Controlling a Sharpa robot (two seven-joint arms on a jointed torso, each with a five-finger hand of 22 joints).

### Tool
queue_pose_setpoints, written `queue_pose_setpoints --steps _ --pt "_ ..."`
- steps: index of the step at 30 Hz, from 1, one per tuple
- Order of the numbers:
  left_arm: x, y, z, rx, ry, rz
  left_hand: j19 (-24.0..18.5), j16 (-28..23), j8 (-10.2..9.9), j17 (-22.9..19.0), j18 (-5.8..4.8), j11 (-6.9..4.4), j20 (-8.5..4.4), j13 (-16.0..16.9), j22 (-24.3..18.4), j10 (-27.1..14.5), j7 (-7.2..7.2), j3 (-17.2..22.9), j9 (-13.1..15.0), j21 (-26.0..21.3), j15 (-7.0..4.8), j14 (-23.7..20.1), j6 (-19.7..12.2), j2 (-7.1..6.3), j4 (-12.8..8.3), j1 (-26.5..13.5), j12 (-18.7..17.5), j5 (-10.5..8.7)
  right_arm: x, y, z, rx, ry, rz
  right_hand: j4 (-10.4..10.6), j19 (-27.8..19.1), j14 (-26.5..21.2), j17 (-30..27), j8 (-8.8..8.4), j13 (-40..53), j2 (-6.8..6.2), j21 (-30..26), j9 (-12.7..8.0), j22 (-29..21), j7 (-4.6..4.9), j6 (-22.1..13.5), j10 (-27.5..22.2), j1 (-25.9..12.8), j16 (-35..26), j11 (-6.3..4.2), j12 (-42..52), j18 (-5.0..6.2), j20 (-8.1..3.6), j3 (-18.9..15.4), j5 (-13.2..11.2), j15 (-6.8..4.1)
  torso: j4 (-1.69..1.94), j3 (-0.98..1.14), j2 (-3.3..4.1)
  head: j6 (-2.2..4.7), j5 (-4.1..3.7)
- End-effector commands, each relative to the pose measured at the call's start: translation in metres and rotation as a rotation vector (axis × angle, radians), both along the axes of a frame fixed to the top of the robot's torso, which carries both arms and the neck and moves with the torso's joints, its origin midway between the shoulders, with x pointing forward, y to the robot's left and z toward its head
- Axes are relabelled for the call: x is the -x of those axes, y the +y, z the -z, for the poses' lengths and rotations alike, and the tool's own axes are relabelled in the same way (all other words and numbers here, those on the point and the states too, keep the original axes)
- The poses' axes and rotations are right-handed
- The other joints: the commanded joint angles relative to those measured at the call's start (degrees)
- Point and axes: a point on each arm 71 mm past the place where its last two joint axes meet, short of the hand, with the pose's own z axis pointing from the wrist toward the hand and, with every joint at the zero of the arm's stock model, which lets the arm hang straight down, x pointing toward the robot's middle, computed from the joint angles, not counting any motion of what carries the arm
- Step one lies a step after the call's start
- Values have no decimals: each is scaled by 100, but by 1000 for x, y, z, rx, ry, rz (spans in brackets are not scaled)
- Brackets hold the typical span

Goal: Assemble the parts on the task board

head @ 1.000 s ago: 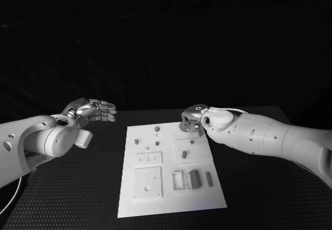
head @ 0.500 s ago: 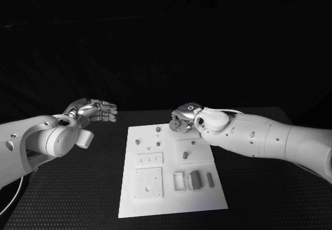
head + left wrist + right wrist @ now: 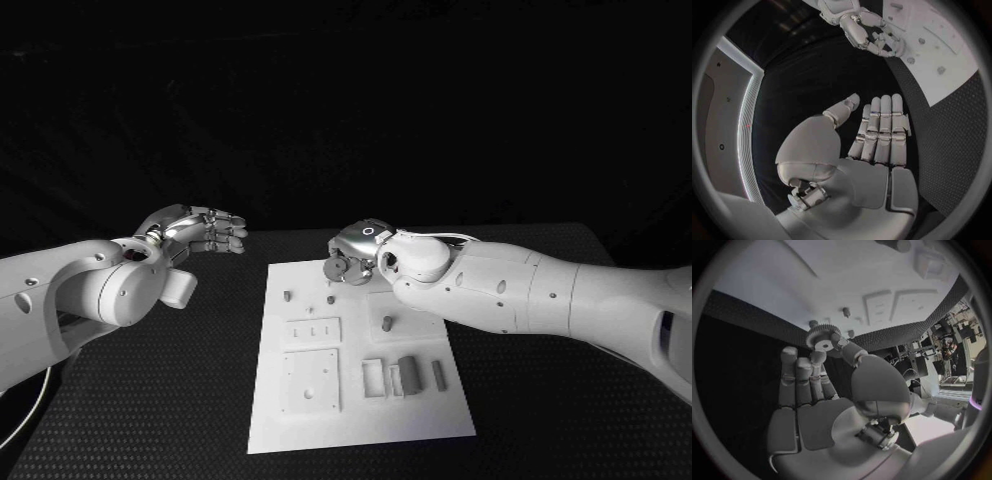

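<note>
Right hand (image 3: 351, 256) pinches a small gear (image 3: 822, 336) between thumb and a fingertip; the other fingers (image 3: 795, 377) stand nearly straight beside it. In the right wrist view the gear's toothed rim and pale hub are plain, held above the white board (image 3: 361, 415), near two short pegs (image 3: 846, 311) standing in it.

Change from earlier frames: a second ago the right hand was over the board's far right corner; half a second ago it had moved partway inward; now it sits over the far edge of the board near the middle, just beyond the far pegs (image 3: 333, 297). The forearm now covers more of the board's right side. The hold on the gear looks unchanged.

Left hand (image 3: 202, 231) holds nothing, fingers (image 3: 879, 127) straight and side by side, thumb apart. It hangs over the black table (image 3: 159, 400), well apart from the board's left edge, in the same place as before.

Nearer the robot than the right hand, the square plates (image 3: 309, 380) and the upright blocks (image 3: 405, 373) lie where they were. Board has not shifted.
</note>
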Motion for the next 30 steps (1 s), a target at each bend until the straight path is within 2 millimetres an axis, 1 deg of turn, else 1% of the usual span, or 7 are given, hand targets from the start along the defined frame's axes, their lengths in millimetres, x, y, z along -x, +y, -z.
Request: queue_pose_setpoints --steps 1,4,6,10,16,24,30 --pt "0 -3 -1 4 -9 14 -2 -34 -31 10 27 23 14 8 7 13 25 -5 7 -23 24 10 5 -3 -23 4 -27 -37 0 7 2 20 -8 0 35 113 205 6 -5 -10 -58 17 2 73 -192 1003 -322 -11 -3 -277 18 88 -81 -1 37 -175 2 1 1 -3 13" --pt "0 -4 -1 4 -10 16 -2 -34 -31 10 27 23 14 9 8 14 25 -5 7 -24 24 10 5 -3 -23 4 -28 -37 0 14 4 22 -5 -5 39 114 206 6 -9 -10 -61 16 1 72 -190 998 -321 -14 -4 -275 16 88 -82 1 37 -175 9 -4 -1 -9 20" --pt "0 -4 -1 4 -9 16 -2 -35 -31 11 27 23 14 10 9 14 25 -5 8 -25 24 10 5 -3 -23 4 -29 -37 1 17 5 23 -5 -7 41 115 207 6 -11 -11 -62 15 1 72 -190 996 -321 -15 -5 -275 16 88 -83 3 37 -175 5 0 1 -11 31" --pt "0 -5 -1 4 -8 18 -2 -36 -32 12 27 23 14 12 10 15 25 -5 8 -26 24 10 6 -4 -23 4 -30 -37 1 23 9 34 -3 -5 44 117 208 6 -15 -11 -63 14 0 71 -188 992 -320 -17 -6 -274 15 88 -85 5 37 -174 1 -1 2 -8 32" --pt "0 -6 -1 4 -8 20 -1 -38 -33 13 27 23 14 15 11 15 25 -6 9 -27 24 11 6 -4 -22 4 -33 -37 0 24 14 48 -1 -2 47 118 210 7 -19 -12 -66 13 -1 71 -187 987 -319 -19 -7 -273 14 88 -87 7 37 -174 6 -1 0 -27 40" --pt "0 -6 -1 4 -9 19 -1 -39 -34 16 27 23 14 19 13 16 25 -7 10 -29 24 12 6 -5 -22 3 -36 -37 0 28 19 57 -5 -7 45 120 212 8 -24 -12 -72 12 -2 70 -185 982 -318 -17 -8 -272 14 88 -89 11 37 -173 -3 5 1 -35 61" --pt "-1 -6 -1 4 -8 21 0 -41 -35 17 27 23 15 21 15 17 25 -8 11 -31 24 12 7 -5 -22 2 -39 -37 -1 30 24 67 -3 -7 48 123 216 9 -29 -12 -88 12 -3 70 -183 979 -317 -23 -9 -270 14 88 -92 10 35 -172 1 3 0 -41 65"
